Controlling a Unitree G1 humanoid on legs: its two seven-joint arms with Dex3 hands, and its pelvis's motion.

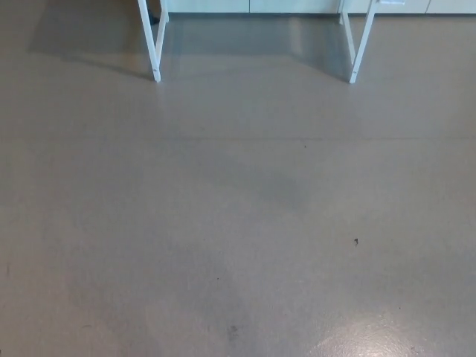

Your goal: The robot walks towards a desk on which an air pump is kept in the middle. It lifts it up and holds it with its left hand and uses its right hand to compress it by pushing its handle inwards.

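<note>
Grey floor (238, 223) (white desk legs (154, 44) ahead)

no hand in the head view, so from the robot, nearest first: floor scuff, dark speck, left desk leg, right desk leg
1. floor scuff, bottom centre.
2. dark speck, right of centre.
3. left desk leg, right desk leg, top: too close to call.

A grey floor (238, 223) fills the view. Two white desk legs (152, 41) stand on it near the top.
</note>
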